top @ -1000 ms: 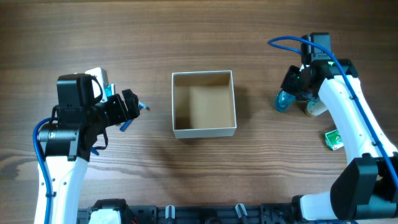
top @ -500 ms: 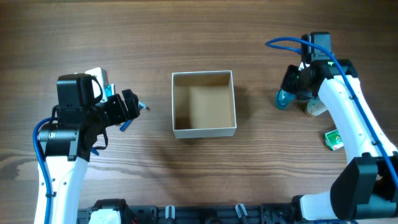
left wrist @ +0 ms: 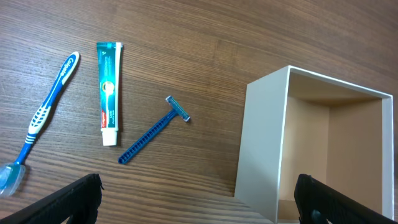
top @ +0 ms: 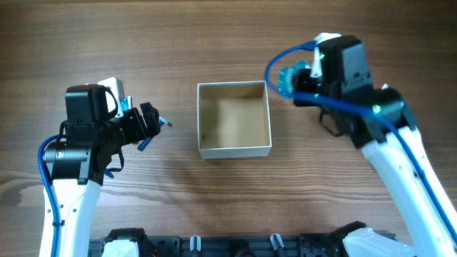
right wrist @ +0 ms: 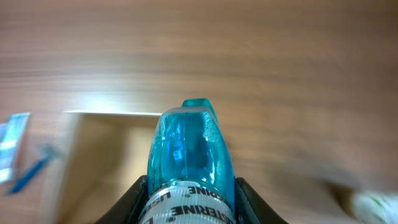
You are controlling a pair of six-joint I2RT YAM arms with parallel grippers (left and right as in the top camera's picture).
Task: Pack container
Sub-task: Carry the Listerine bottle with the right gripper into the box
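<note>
The container (top: 235,150), a square cardboard box with white walls and a tan inside, stands open at mid-table. It also shows in the left wrist view (left wrist: 264,146) and in the right wrist view (right wrist: 106,155). My right gripper (top: 303,84) is shut on a clear blue mouthwash bottle (top: 285,77), held above the table just right of the box's far right corner. In the right wrist view the bottle (right wrist: 189,149) sits between the fingers (right wrist: 191,214). My left gripper (top: 153,123) is open and empty, left of the box, its fingers (left wrist: 199,208) wide apart.
Left of the box lie a blue toothbrush (left wrist: 46,106), a teal toothpaste tube (left wrist: 109,92) and a blue razor (left wrist: 155,129). The razor (right wrist: 31,171) also shows in the right wrist view. A pale blurred object (right wrist: 373,202) lies at the right.
My right gripper has lifted the blue bottle off the table at the right and carried it left, up to the box's far right corner. The left arm has not moved.
</note>
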